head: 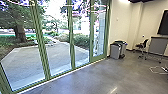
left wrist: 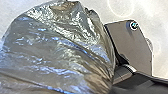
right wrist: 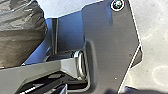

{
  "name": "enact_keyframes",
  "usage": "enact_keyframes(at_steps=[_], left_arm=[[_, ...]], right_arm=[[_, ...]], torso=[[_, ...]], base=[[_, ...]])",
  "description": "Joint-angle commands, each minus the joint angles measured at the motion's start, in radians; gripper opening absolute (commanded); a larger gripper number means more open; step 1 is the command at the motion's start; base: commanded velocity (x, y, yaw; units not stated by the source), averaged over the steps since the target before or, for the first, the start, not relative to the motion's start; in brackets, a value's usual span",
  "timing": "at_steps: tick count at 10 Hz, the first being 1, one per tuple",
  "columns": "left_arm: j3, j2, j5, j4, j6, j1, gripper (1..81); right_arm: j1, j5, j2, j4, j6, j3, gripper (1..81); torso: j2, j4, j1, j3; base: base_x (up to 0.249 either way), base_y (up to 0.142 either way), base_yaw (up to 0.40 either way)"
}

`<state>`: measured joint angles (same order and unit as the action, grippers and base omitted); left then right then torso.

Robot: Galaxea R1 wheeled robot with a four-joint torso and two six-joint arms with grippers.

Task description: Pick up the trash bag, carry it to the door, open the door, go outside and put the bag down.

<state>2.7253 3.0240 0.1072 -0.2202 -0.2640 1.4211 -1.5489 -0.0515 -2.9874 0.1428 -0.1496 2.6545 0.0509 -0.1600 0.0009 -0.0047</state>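
Observation:
The trash bag (left wrist: 57, 52), dark and shiny with many creases, bulges large in the left wrist view, close to that camera. Part of the bag (right wrist: 18, 32) also shows in the right wrist view, beside the robot's own plate. Whether either gripper holds it cannot be made out. In the head view, a wall of tall glass panels in green frames (head: 72, 57) runs from the left to the centre; which of them is the door I cannot tell. Outside the glass lies the paved yard (head: 60, 51).
Grey bins (head: 115, 51) stand against the wall just right of the glass panels. Farther right are a dark chair (head: 142, 45) and a grey panelled piece of furniture (head: 158, 45), with a pale cable or thin frame on the floor. A tree (head: 20, 31) and shrubs border the yard.

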Motion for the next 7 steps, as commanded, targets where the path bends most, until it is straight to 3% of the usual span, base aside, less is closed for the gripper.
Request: enact_keyframes(at_steps=[1, 7], left_arm=[[-0.001, -0.008, 0.008, 0.007, -0.021, -0.044, 1.0], [-0.002, -0.013, 0.002, 0.009, -0.021, -0.032, 1.0]], right_arm=[[0.036, -0.010, -0.001, 0.006, 0.004, 0.007, 81.1], [0.031, -0.016, -0.027, 0.021, 0.004, 0.025, 81.1]], torso=[[0.000, 0.000, 0.000, 0.000], [0.000, 0.000, 0.000, 0.000]], base=[[0.148, -0.068, 0.000], [0.146, -0.068, 0.000]])
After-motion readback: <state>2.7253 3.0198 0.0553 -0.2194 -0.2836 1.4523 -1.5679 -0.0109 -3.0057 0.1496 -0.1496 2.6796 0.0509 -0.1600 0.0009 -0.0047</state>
